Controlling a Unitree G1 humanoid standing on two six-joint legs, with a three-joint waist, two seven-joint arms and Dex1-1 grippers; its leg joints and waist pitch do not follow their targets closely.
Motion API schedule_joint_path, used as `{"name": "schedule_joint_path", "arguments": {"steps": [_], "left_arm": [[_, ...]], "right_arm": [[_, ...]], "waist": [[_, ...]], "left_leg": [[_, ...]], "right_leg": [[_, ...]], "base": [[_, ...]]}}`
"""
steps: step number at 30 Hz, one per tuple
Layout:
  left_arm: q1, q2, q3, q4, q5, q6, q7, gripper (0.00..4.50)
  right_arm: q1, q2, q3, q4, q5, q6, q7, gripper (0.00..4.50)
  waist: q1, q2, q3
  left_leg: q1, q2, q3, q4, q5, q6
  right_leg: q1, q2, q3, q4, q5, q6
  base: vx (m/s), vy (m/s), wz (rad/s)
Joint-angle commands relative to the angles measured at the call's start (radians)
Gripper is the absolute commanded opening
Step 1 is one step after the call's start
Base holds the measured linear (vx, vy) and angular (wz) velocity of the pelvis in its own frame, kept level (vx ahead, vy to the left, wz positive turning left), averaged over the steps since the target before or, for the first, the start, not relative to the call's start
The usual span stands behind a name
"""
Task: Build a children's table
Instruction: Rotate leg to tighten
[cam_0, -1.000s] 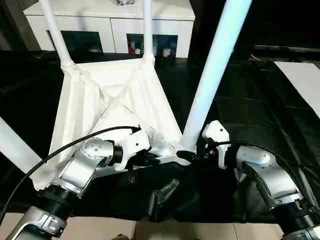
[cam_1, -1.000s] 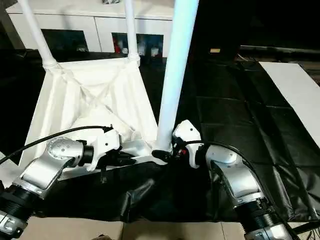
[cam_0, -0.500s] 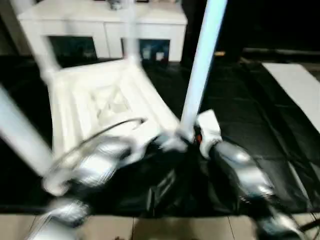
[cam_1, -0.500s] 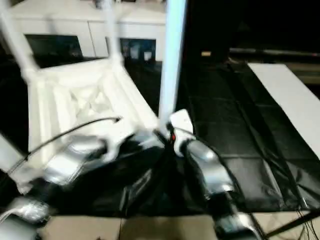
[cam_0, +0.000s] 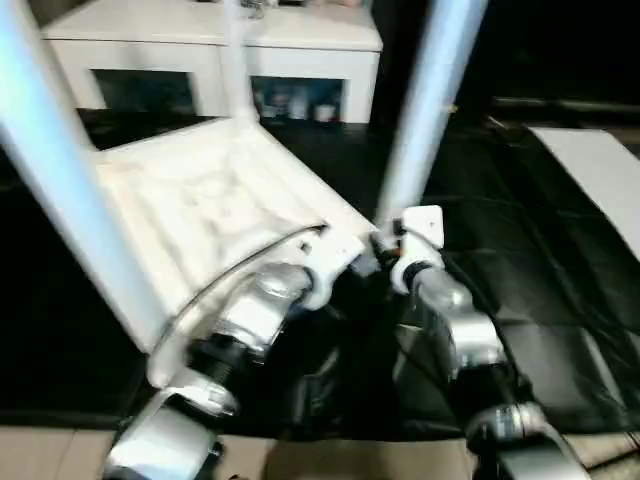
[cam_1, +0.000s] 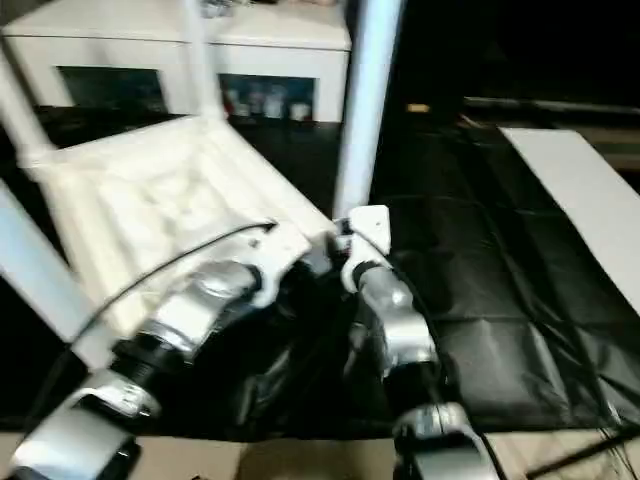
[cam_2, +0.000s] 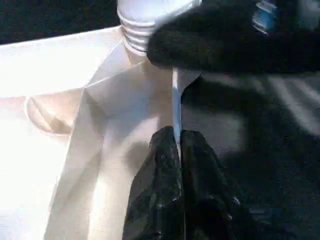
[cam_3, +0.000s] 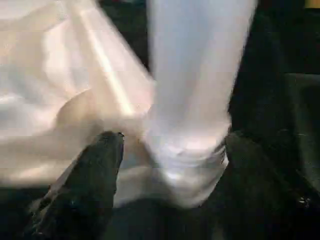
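Note:
The children's table lies upside down, its white ribbed tabletop (cam_0: 210, 200) tilted, with white legs standing up from its corners. My left gripper (cam_2: 177, 142) is shut on the tabletop's thin rim, close to the near right corner. At that corner a leg (cam_0: 425, 110) rises from its socket. My right gripper (cam_3: 174, 142) is open around this leg's ringed base, one black finger (cam_3: 95, 175) on each side and a gap beside the leg. Another leg (cam_0: 70, 190) rises large at the left and a third (cam_0: 237, 60) stands at the far corner.
A white cabinet (cam_0: 210, 40) with glass-fronted compartments stands behind the table. A crinkled black sheet (cam_0: 560, 280) covers the floor, with a white panel (cam_0: 600, 160) at the far right. A beige strip of floor (cam_0: 300, 460) runs along the near edge.
The table has swung round, while the camera has hardly moved. The near left leg now looms larger at the left. Both grippers stay at the same near right corner.

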Motion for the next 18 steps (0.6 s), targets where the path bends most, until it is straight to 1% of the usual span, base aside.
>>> {"name": "schedule_joint_path", "arguments": {"steps": [1,2,3,4,5,6,7,8,9,10,11,12,13,14,15,16,17,18], "left_arm": [[0.026,0.030,-0.006,-0.039,0.023,-0.012,-0.017,0.00],[0.032,0.038,-0.007,-0.049,0.024,-0.008,-0.025,0.00],[0.041,0.051,-0.008,-0.066,0.024,-0.003,-0.038,0.00],[0.063,0.083,-0.014,-0.104,0.024,-0.004,-0.076,0.00],[0.063,0.083,-0.014,-0.104,0.024,-0.004,-0.076,0.00],[0.093,0.124,-0.025,-0.154,0.014,-0.023,-0.141,0.00],[0.152,0.205,-0.048,-0.246,-0.024,-0.064,-0.286,0.00],[0.177,0.236,-0.060,-0.280,-0.053,-0.098,-0.362,0.00],[0.177,0.236,-0.060,-0.281,-0.053,-0.098,-0.362,0.00],[0.195,0.263,-0.071,-0.307,-0.077,-0.101,-0.415,0.00],[0.195,0.263,-0.071,-0.307,-0.077,-0.101,-0.415,0.00],[0.213,0.292,-0.081,-0.331,-0.106,-0.111,-0.478,0.00],[0.227,0.310,-0.083,-0.350,-0.131,-0.099,-0.522,0.00],[0.228,0.311,-0.083,-0.351,-0.132,-0.098,-0.524,0.00],[0.234,0.319,-0.083,-0.361,-0.144,-0.087,-0.544,0.00],[0.240,0.321,-0.082,-0.366,-0.155,-0.080,-0.561,0.00],[0.243,0.323,-0.082,-0.369,-0.159,-0.077,-0.569,0.00],[0.247,0.328,-0.083,-0.376,-0.165,-0.073,-0.584,0.00]], "right_arm": [[-0.002,-0.024,0.015,-0.059,0.004,0.003,0.026,3.84],[0.001,-0.037,0.018,-0.070,-0.003,0.005,0.029,3.84],[0.007,-0.058,0.024,-0.089,-0.015,0.007,0.034,3.84],[0.026,-0.109,0.041,-0.133,-0.018,0.016,0.095,3.84],[0.026,-0.109,0.041,-0.133,-0.018,0.016,0.095,3.84],[0.053,-0.167,0.050,-0.185,0.008,0.036,0.197,3.84],[0.112,-0.284,0.081,-0.269,0.036,0.025,0.399,3.84],[0.130,-0.320,0.088,-0.289,0.043,0.010,0.457,3.84],[0.131,-0.320,0.088,-0.289,0.043,0.010,0.457,3.84],[0.146,-0.345,0.094,-0.306,0.053,0.003,0.504,3.84],[0.146,-0.345,0.094,-0.306,0.053,0.003,0.504,3.84],[0.163,-0.374,0.102,-0.324,0.069,-0.004,0.558,3.84],[0.175,-0.397,0.112,-0.336,0.083,-0.007,0.597,3.84],[0.175,-0.399,0.113,-0.337,0.084,-0.008,0.599,3.84],[0.181,-0.411,0.119,-0.343,0.092,-0.008,0.619,3.84],[0.183,-0.418,0.126,-0.344,0.097,-0.010,0.631,3.84],[0.184,-0.421,0.130,-0.346,0.100,-0.010,0.639,3.84],[0.186,-0.426,0.138,-0.354,0.112,-0.006,0.662,3.84]], "waist": [[0.010,-0.006,-0.069],[0.011,-0.005,-0.070],[0.013,-0.003,-0.067],[0.014,0.000,-0.066],[0.017,-0.002,-0.066],[0.017,0.002,-0.064],[0.017,0.002,-0.063],[0.022,0.003,-0.061],[0.016,0.004,-0.057],[0.015,0.003,-0.057],[0.014,0.002,-0.055],[0.014,0.003,-0.052],[0.014,0.000,-0.052],[0.015,0.002,-0.049],[0.014,0.002,-0.050],[0.016,0.005,-0.048],[0.015,0.003,-0.049],[0.015,0.002,-0.049]], "left_leg": [[-0.001,0.048,-0.020,-0.072,-0.097,0.057],[-0.001,0.045,-0.015,-0.066,-0.038,0.081],[0.000,0.046,-0.014,-0.066,-0.029,0.091],[0.001,0.045,-0.012,-0.065,-0.035,0.101],[0.002,0.049,-0.012,-0.066,-0.045,0.108],[0.003,0.048,-0.013,-0.068,-0.068,0.110],[0.002,0.050,-0.013,-0.068,-0.077,0.110],[0.000,0.057,-0.016,-0.069,-0.101,0.112],[0.004,0.057,-0.013,-0.072,-0.132,0.107],[0.007,0.055,-0.011,-0.072,-0.142,0.101],[0.006,0.053,-0.010,-0.074,-0.166,0.092],[0.008,0.054,-0.011,-0.075,-0.195,0.083],[0.008,0.057,-0.012,-0.078,-0.201,0.079],[0.010,0.059,-0.013,-0.082,-0.209,0.069],[0.010,0.058,-0.012,-0.080,-0.220,0.065],[0.016,0.059,-0.011,-0.081,-0.229,0.057],[0.012,0.057,-0.012,-0.082,-0.227,0.050],[0.010,0.057,-0.013,-0.083,-0.223,0.047]], "right_leg": [[0.056,-0.070,0.043,-0.065,-0.097,-0.181],[0.053,-0.065,0.044,-0.053,0.018,-0.212],[0.051,-0.064,0.042,-0.053,0.042,-0.225],[0.052,-0.062,0.041,-0.051,0.061,-0.242],[0.054,-0.064,0.041,-0.051,0.064,-0.246],[0.057,-0.063,0.039,-0.055,0.044,-0.248],[0.057,-0.064,0.041,-0.055,0.037,-0.247],[0.062,-0.068,0.043,-0.054,0.031,-0.242],[0.052,-0.065,0.043,-0.058,0.001,-0.251],[0.051,-0.064,0.043,-0.060,-0.013,-0.256],[0.050,-0.063,0.043,-0.063,-0.054,-0.258],[0.047,-0.065,0.043,-0.068,-0.110,-0.249],[0.048,-0.067,0.044,-0.069,-0.131,-0.246],[0.045,-0.067,0.044,-0.071,-0.160,-0.240],[0.045,-0.065,0.044,-0.070,-0.168,-0.239],[0.039,-0.063,0.046,-0.074,-0.180,-0.237],[0.043,-0.064,0.045,-0.071,-0.181,-0.236],[0.045,-0.065,0.045,-0.071,-0.182,-0.234]], "base": [[0.000,0.000,0.00],[0.000,0.000,0.00],[0.000,0.000,0.00],[0.000,0.000,0.00],[0.000,0.000,0.00],[0.000,0.000,0.00],[0.000,0.000,0.00],[0.000,0.000,0.00],[0.000,0.000,0.00],[0.000,0.000,0.00],[0.000,0.000,0.00],[0.000,0.000,0.00],[0.000,0.000,0.00],[0.000,0.000,0.00],[0.000,0.000,0.00],[0.000,0.000,0.00],[0.000,0.000,0.00],[0.000,0.000,0.00]]}}
